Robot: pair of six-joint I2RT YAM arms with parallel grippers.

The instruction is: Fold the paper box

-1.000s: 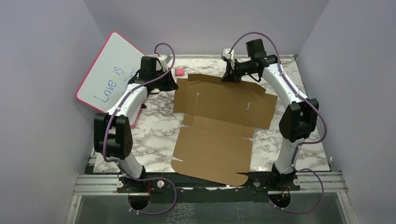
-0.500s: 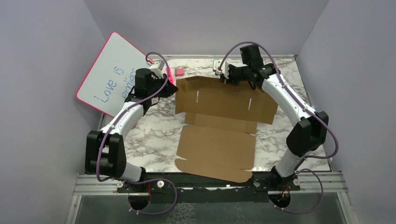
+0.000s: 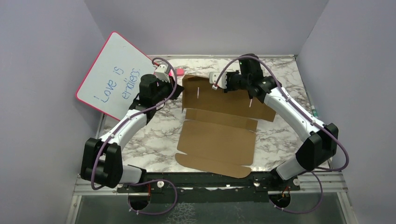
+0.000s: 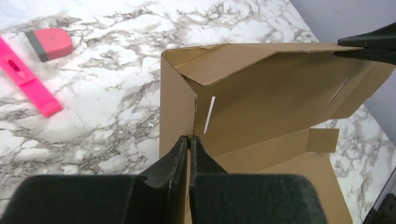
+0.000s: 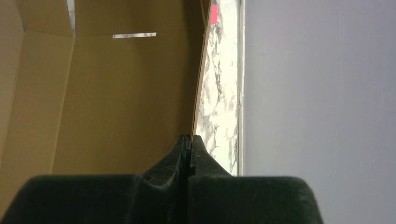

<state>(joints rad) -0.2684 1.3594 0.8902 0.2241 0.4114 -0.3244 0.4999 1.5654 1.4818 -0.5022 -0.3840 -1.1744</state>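
Top external view: the paper box, a brown cardboard blank partly raised, is seen at the middle of the marble tabletop; its near panel lies flat toward the arm bases, while the far section is lifted into a wall and the left side flap is stood up beside it. The left claw is shown pinched narrow on the free edge of that side flap; the right claw is closed on the top edge of the far wall, the thin cardboard caught between its fingers. The step in hand is judged to be the raising of the rear and left walls; it would be done well if both grips were held close to the scored lines, the wall were brought fully upright, and the corner tab were tucked inward rather than crushed; the flat panel should not be dragged off the near edge. The blank's long axis is seen to run from near edge to far edge, slightly skewed, with the rounded lid flap pointing at the bases and the raised wall lying across, left to right. A pink eraser rests beyond the left corner, apart from the cardboard; a pink-framed whiteboard is propped at the left.
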